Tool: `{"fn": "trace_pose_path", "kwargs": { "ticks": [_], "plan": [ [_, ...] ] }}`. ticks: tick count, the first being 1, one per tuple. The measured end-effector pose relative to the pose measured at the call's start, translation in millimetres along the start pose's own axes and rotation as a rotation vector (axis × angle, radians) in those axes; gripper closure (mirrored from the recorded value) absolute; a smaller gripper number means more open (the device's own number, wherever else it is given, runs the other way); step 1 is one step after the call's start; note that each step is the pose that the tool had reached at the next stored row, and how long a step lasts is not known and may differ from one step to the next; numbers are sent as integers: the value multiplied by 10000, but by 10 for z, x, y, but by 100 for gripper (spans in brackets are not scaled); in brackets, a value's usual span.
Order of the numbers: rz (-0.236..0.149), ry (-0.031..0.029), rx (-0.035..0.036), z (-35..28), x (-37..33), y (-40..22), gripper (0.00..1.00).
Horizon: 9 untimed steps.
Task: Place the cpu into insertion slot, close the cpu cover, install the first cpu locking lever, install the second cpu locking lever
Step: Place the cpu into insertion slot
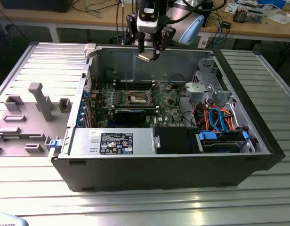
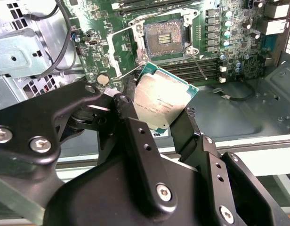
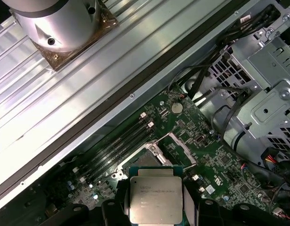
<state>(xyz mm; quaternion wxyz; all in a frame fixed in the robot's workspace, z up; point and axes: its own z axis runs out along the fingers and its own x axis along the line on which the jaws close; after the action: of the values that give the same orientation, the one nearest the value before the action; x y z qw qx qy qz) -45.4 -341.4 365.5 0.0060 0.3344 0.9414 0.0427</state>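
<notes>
Pinching the cpu (image 2: 165, 101) with the gripper (image 1: 149, 52), closed on two opposite edges, fingers (image 2: 192, 125) on the green rim and off the dull metal top. Most likely gripped so to leave the contact side untouched and free to go down first.

Hanging in the air near the far edge of the computer case (image 1: 258, 155), close to the middle of that edge and well above the motherboard (image 1: 168, 101). Held high, as judged from here, to stay clear of the case wall and of the cables (image 1: 215, 117).

Tilted somewhat in the second wrist view, one corner pointing toward the insertion slot (image 2: 165, 38). Looking nearly square to it in the first wrist view, perhaps for lining up the edges.

Seeing the slot bare, near the middle of the motherboard. Seeing also the cpu cover (image 3: 164, 137) apparently swung up beside it and a thin wire locking lever (image 2: 200, 63) turned away, so leaving the way open. By this judgement, only the first step in hand.
</notes>
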Motion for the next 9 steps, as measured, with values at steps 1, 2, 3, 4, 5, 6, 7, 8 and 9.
{"fn": "trace_pose_path", "kwargs": {
  "ticks": [1,2,3,4,5,6,7,8,9],
  "plan": [
    [46,-4,-1,0,5,-4,46],
    [116,-10,-1,1,8,-7,46],
    [211,-18,-1,2,9,-8,46],
    [320,-27,-4,5,8,-8,46],
    [545,-47,-10,10,9,-8,46],
    [686,-58,-11,13,9,-9,46],
    [884,-75,-15,17,9,-9,46],
    [1038,-88,-16,17,9,-10,46],
    [1046,-89,-17,18,9,-9,46]
  ]
}}
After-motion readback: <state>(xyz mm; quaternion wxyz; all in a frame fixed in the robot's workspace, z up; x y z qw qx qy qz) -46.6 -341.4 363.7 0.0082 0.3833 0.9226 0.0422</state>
